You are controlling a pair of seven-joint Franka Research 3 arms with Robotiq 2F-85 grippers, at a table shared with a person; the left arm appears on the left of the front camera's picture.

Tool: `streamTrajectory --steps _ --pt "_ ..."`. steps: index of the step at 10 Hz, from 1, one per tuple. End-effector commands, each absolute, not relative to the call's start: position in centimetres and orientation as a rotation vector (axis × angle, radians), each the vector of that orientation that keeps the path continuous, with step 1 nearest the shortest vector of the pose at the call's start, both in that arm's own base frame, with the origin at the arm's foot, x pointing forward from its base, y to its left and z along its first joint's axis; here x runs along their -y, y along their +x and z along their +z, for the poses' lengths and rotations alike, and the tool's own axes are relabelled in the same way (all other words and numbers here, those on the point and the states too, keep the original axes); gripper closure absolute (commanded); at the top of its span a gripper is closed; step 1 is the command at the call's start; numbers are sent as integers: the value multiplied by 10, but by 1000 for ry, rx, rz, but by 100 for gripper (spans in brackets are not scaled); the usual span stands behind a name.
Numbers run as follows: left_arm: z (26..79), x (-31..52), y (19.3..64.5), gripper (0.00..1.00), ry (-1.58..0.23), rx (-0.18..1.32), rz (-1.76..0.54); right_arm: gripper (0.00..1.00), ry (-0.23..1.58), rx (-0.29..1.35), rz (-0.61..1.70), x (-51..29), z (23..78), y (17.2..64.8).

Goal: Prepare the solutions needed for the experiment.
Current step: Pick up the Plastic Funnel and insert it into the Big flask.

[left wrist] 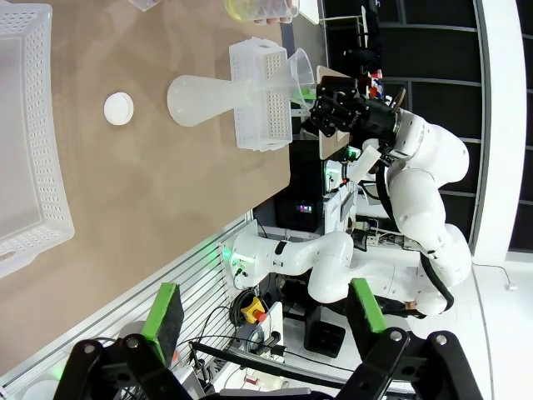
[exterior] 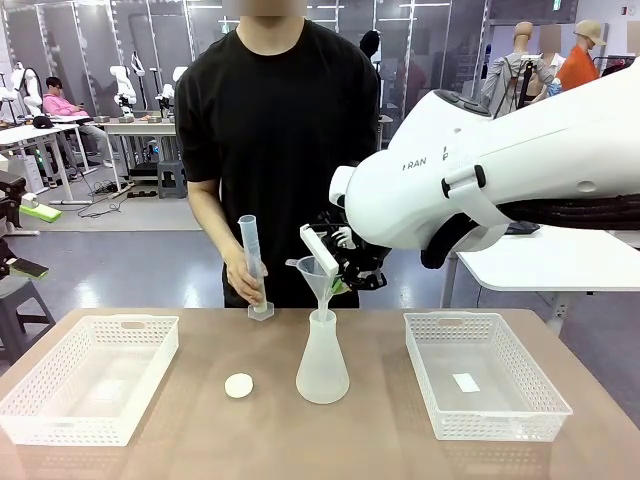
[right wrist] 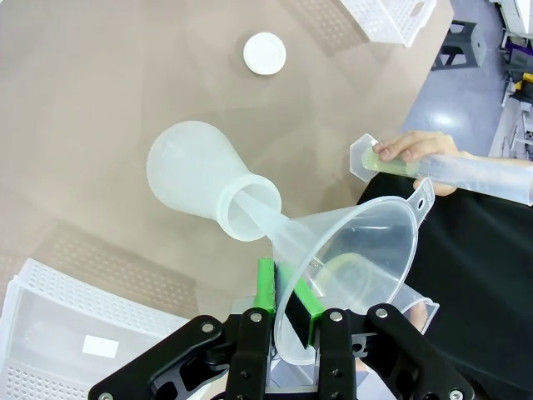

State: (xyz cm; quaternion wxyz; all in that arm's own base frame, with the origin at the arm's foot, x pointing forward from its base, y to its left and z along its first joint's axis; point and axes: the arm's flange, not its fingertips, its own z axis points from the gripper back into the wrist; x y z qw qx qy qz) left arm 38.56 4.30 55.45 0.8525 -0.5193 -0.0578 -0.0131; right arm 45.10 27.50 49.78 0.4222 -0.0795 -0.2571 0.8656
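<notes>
While the right end effector (right wrist: 285, 293) pinches the rim of the funnel (right wrist: 358, 250) between nearly closed pads, with the spout seated in the neck of the flask (right wrist: 196, 171), you find the solution (right wrist: 393, 166) as a shallow yellow layer at the base of the cylinder (exterior: 252, 262) in the person's hand (exterior: 243, 287).

Front view: the cylinder lies to the robot's left of the funnel, near it but apart, at the far edge of the worktop (exterior: 200, 430). Its long axis stands close to upright, with the mouth tipped slightly away from the funnel. A pour would therefore call for swinging that mouth rightward and over the funnel bowl. The person's hand is nearest to the liquid and the right end effector is next. The left end effector (left wrist: 264, 312), jaws wide and empty, hangs well apart on the robot's side.

Hard to read:
- You cannot tell whether the cylinder foot touches the worktop.
- The liquid level is barely visible in the front view.
- The cylinder mouth is cut off at the edge of the right wrist view.
- The frosted flask wall hides whether anything is inside.
- The right end effector partly covers the funnel in the front view.
</notes>
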Motion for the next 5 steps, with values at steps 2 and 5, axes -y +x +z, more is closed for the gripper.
streamTrajectory --steps 2,5 --pt "559 -44 385 0 -1086 102 -20 84 -156 637 2201 -271 495 448" --pt "559 -44 385 0 -1086 102 -20 53 -159 618 2223 -273 494 443"
